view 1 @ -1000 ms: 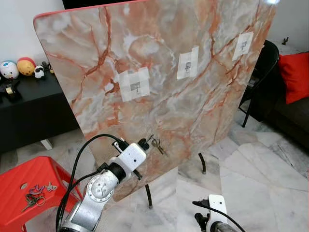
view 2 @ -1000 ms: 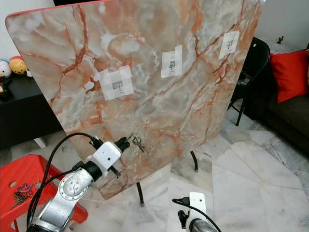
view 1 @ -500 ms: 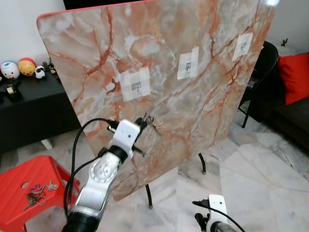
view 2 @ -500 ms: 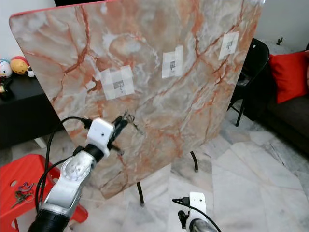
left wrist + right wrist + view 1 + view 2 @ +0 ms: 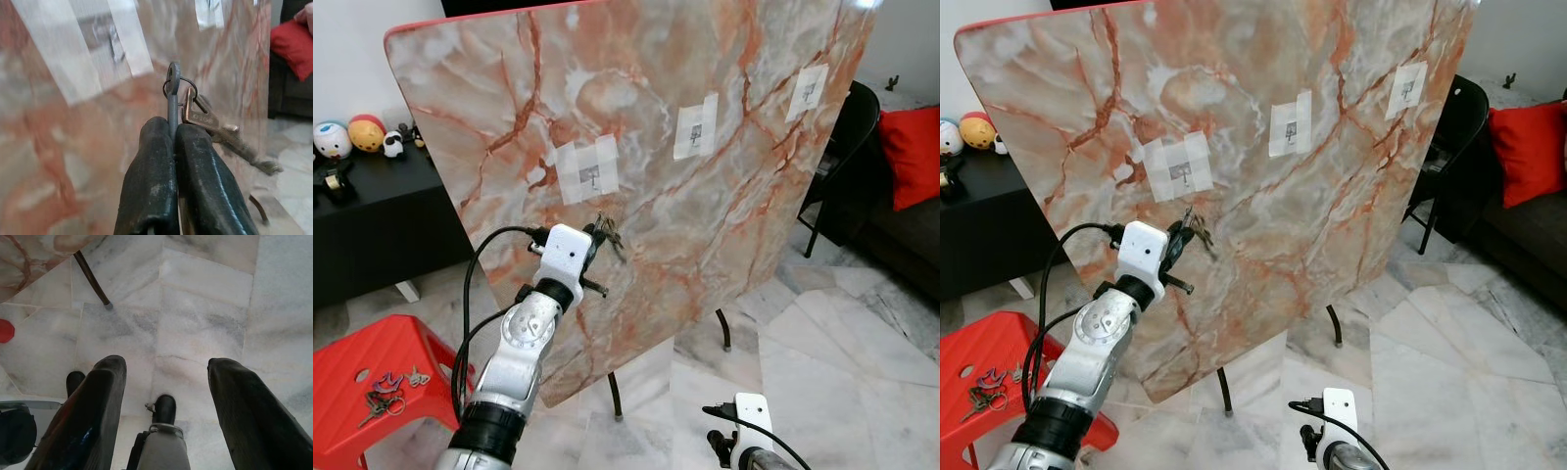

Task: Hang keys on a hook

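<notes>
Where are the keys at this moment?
The keys are pinched in the left tool, held against the marble board just below the leftmost taped hook.

**No readable text**

I can't read any writing from here. The white taped patches (image 5: 588,172) on the marble board (image 5: 724,225) bear no legible marks, and one key shows stamped letters that I can't make out clearly.

Tilted marble board (image 5: 705,235) blocks ahead; open floor (image 5: 832,362) to its right.
</notes>
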You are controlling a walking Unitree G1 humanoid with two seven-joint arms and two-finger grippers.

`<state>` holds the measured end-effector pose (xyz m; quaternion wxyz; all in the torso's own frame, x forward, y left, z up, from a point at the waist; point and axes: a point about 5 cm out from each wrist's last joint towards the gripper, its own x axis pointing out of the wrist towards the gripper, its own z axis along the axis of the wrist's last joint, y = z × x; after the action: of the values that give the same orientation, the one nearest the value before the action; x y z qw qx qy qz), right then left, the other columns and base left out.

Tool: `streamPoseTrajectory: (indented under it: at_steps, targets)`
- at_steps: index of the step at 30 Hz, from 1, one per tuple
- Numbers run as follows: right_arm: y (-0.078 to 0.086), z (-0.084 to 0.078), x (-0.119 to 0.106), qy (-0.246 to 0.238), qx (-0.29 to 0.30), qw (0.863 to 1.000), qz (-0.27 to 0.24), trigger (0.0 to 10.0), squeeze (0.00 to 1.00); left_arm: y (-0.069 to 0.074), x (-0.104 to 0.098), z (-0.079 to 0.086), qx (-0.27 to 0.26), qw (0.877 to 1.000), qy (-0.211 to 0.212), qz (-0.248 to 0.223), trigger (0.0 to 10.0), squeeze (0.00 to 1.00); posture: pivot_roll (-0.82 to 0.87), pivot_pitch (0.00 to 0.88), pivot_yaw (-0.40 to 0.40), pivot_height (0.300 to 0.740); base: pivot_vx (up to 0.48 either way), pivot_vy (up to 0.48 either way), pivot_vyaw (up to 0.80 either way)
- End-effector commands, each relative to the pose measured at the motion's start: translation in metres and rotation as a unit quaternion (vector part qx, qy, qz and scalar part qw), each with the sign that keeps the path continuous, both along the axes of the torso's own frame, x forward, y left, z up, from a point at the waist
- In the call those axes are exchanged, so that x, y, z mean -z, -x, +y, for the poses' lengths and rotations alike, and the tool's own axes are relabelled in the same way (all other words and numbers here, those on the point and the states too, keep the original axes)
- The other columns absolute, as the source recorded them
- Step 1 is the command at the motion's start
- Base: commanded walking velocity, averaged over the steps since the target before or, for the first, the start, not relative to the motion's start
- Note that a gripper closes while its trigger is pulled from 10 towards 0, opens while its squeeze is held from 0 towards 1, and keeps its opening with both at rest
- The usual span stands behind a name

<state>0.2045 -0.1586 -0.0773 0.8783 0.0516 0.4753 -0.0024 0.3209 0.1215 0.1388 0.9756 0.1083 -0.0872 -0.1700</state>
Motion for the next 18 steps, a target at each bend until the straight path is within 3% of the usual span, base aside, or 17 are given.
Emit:
streamPoseTrajectory:
  at_steps: [1,14,18]
  targets:
    - [-0.0004,-0.0002,-0.0002,-0.001,0.005,1.000,0.000,10.0,0.00,0.0010,-0.0053,-0.0003,0.005,1.000,0.000,-0.016,10.0,0.00,0.06,0.000,-0.035,0.740,0.000,0.000,0.00]
    - [0.0000,-0.0007,0.0000,-0.002,0.008,1.000,-0.001,10.0,0.00,0.0070,-0.0026,0.0038,0.004,1.000,0.011,-0.015,10.0,0.00,0.05,0.000,-0.035,0.740,0.000,0.000,0.00]
    - [0.0000,-0.0005,0.0000,-0.002,0.007,1.000,-0.001,10.0,0.00,0.0089,-0.0017,0.0030,0.007,1.000,0.013,-0.015,10.0,0.00,0.05,0.000,-0.035,0.740,0.241,0.000,0.00]
